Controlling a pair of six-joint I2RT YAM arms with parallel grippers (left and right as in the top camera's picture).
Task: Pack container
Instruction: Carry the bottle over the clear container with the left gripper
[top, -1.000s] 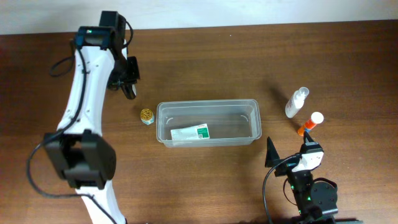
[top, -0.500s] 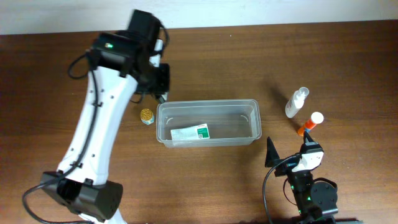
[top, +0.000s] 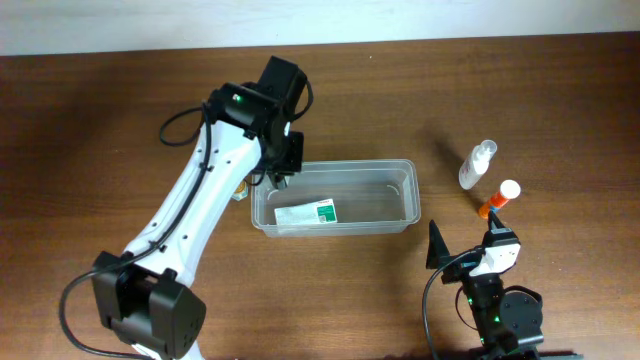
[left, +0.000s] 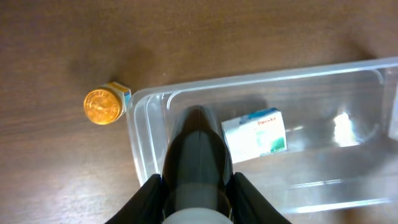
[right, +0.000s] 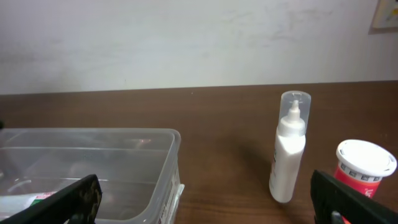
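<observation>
The clear container lies mid-table with a white and green box inside it. My left gripper hangs over the container's left end, shut on a dark bottle with a pale end. The left wrist view shows the container's rim, the box and a gold-capped jar outside its left end. My right gripper rests open and empty at the front right; in its own view the container is at the left.
A white spray bottle and an orange bottle with a white cap lie right of the container; both stand in the right wrist view, the spray bottle left of the orange bottle. The gold-capped jar is mostly hidden by my left arm.
My left arm has swung right and toward the front, from left of the jar to above the container's left end, carrying the dark bottle. The right arm has not moved.
</observation>
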